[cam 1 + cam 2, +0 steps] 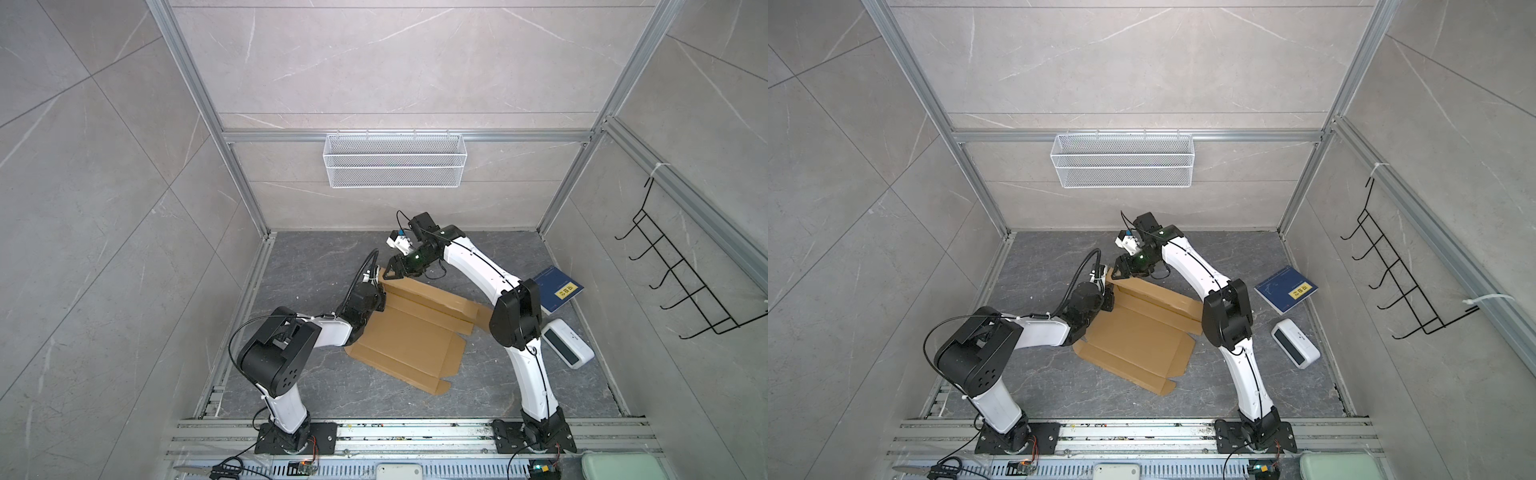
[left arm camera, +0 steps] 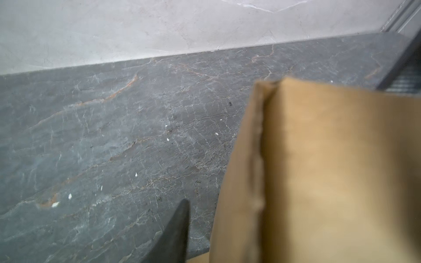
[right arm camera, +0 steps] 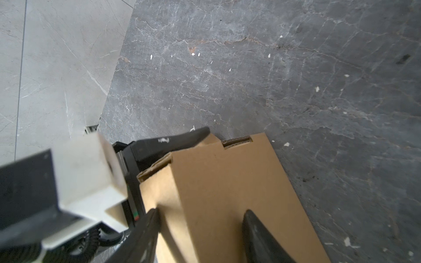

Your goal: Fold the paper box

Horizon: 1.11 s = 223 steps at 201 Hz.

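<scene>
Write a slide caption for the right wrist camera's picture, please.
Right end effector, fingers apart, above a raised flap of the brown cardboard box on a grey stone table.

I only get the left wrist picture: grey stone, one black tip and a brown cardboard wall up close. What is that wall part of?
Observer: It is a raised flap at the far left corner of the paper box. Most of the sheet lies flat, as both top views show.
Operator: Is the other arm doing anything?
Observer: Yes. The right gripper is at that same corner, its jaws apart over the folded cardboard.
Operator: Anything else lying about?
Observer: A blue book and a white device, both at the right of the top views.
</scene>
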Motion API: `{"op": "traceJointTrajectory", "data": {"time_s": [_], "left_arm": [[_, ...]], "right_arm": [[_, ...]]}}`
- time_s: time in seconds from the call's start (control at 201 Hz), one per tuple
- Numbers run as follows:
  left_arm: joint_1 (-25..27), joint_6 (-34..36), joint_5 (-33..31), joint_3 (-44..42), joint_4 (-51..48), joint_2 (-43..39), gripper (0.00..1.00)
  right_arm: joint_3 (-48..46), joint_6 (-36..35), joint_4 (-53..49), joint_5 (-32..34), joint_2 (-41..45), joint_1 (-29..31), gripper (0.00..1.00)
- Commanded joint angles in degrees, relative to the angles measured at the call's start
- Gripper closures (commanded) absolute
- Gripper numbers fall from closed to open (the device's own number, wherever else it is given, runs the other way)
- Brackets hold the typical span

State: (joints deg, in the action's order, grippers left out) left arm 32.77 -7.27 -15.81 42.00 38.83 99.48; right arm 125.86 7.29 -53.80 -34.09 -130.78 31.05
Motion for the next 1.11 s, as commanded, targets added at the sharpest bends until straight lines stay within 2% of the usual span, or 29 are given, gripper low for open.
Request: {"op": "traceJointTrajectory", "data": {"time_s": [0.0, 0.249, 0.398, 0.602, 0.742, 0.836, 0.976, 1.105], "left_arm": [[-0.43, 1.16, -0.6, 2.14, 4.14, -0.34, 0.77], [-0.43, 2.67, -0.48, 0.72, 5.92, -1.27, 0.86], [-0.43, 3.05, -2.05, -3.24, 9.81, -2.92, 0.88], [0.65, 1.84, -6.75, -7.52, 12.5, -4.74, 0.88], [2.35, 1.11, -10.84, -8.2, 11.56, -5.39, 0.88], [3.08, 0.72, -12.52, -8.29, 9.82, -6.29, 0.88], [3.16, 0.08, -14.46, -6.33, 3.86, -6.75, 0.88], [3.26, -0.64, -15.08, -4.85, -0.65, -7.59, 0.88]], "right_arm": [[-1.16, -1.05, -2.58, 1.47, -0.61, 0.24, 0.4], [2.75, -0.31, -3.57, 1.11, 0.01, 0.09, 0.38], [2.6, 1.23, -2.56, 4.17, 4.24, -1.38, 0.35], [-11.16, 6.62, 4.2, 13.29, 17.81, -2.95, 0.33], [-23.63, 11.59, 7.26, 26.16, 29.83, -2.94, 0.33], [-29.41, 14.44, 5.15, 34.6, 36.8, -3.48, 0.33], [-35.2, 17.0, 0.57, 39.17, 45.33, -5.86, 0.34], [-39.11, 21.14, -2.52, 35.42, 49.19, -6.05, 0.37]]}}
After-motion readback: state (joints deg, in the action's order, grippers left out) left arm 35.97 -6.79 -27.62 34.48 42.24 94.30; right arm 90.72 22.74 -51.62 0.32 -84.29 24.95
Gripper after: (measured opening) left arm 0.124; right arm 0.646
